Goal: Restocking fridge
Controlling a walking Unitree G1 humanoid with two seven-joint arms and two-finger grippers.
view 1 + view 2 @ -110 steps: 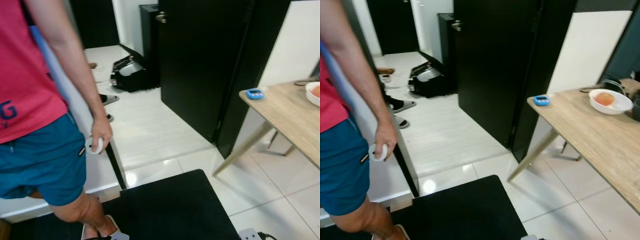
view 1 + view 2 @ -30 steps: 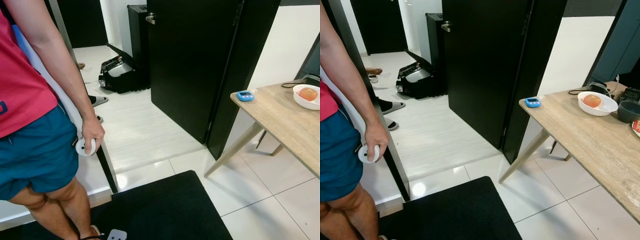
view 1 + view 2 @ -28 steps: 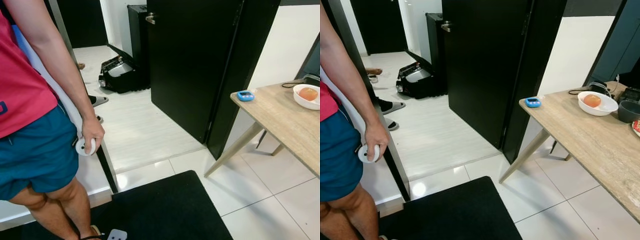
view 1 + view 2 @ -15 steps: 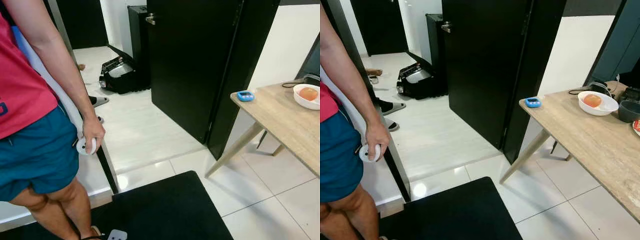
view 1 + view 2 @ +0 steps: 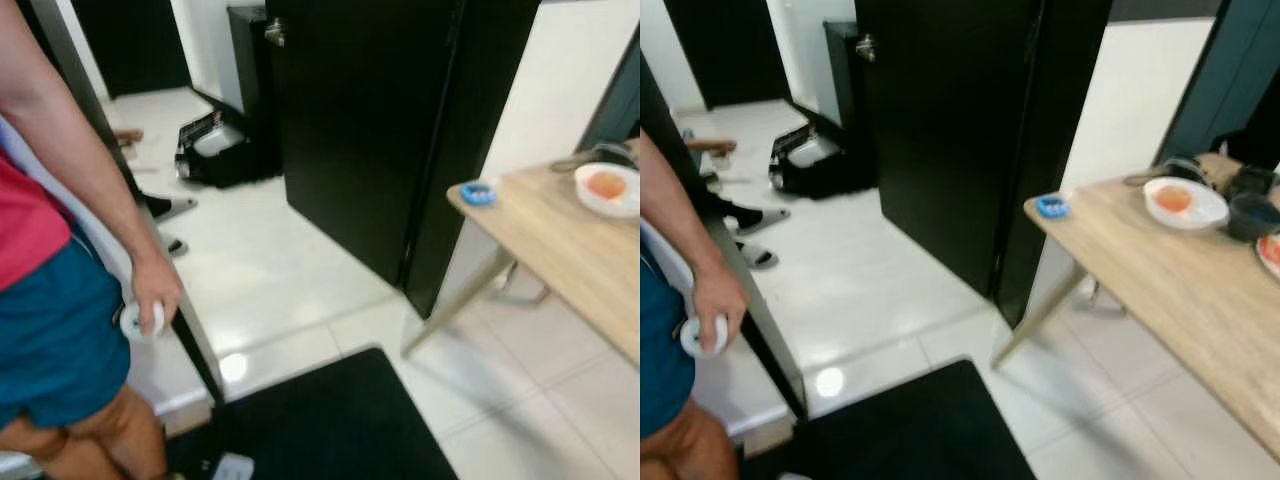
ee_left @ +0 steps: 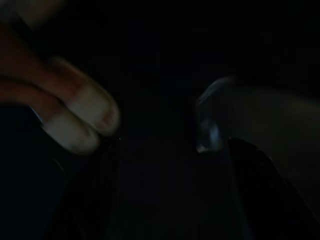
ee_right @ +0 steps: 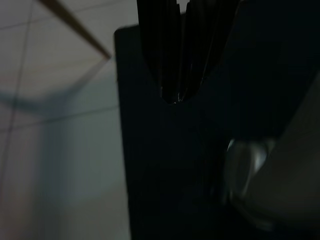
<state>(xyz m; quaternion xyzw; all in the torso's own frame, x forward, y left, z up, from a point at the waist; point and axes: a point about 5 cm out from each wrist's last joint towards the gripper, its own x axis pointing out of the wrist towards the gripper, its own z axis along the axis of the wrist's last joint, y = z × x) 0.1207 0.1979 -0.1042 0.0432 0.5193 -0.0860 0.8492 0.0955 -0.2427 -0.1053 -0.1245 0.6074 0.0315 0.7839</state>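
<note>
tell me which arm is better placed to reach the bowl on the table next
Right, probably. The wooden table with the white bowl stands on the robot's right, while a person crowds its left side. The right gripper hangs above the black mat.

- Camera has swung slightly since half a second ago; whole scene now blurred.
- Person's hand (image 5: 155,290) with white controller (image 5: 137,322) sits lower and further left in frame.
- Bench (image 5: 1160,270) shows more: dark bowl (image 5: 1252,215) beside white bowl (image 5: 1185,202).
</note>
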